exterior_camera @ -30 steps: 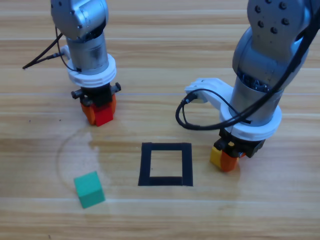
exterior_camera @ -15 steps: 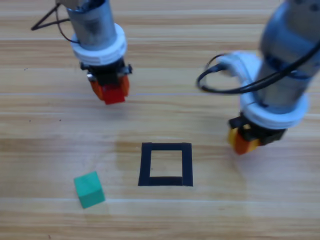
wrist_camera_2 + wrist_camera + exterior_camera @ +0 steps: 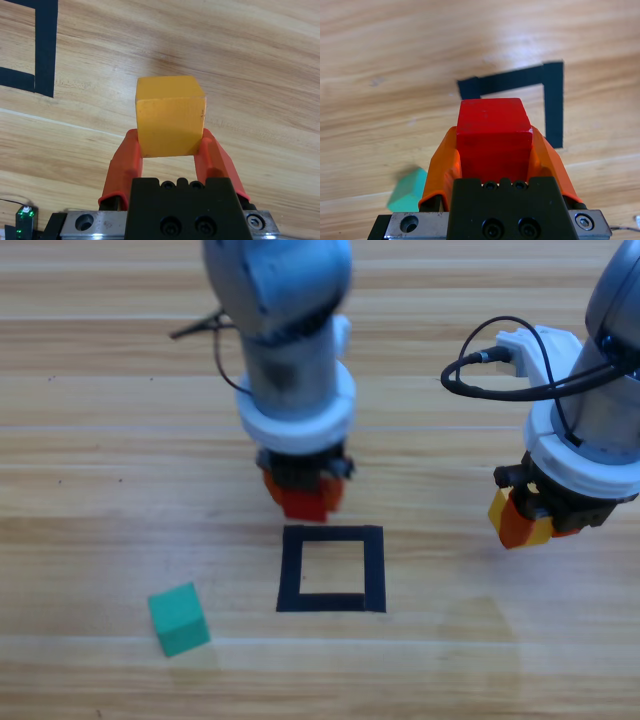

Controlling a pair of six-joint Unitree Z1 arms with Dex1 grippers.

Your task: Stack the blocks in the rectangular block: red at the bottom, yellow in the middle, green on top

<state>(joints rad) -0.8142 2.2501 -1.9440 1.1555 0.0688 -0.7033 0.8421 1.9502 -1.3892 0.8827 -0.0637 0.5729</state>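
Left pincer [image 3: 303,498] clamped on red cube [image 3: 493,129], just short of the tape square [image 3: 331,569] — centre it over bare wood, lower squarely. Right pincer [image 3: 527,523] clamped on yellow cube [image 3: 170,116] — hold clear

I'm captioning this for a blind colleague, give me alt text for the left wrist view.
The left gripper is shut on the red cube, held above a wooden table. Beyond the cube lies a corner of the black tape outline, and the green cube shows at lower left.

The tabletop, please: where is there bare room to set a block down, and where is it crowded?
Bare wood lies inside the tape outline, between it and the green cube, and along the table's near edge. Crowded: just behind the outline, where the left hand holds the red cube.
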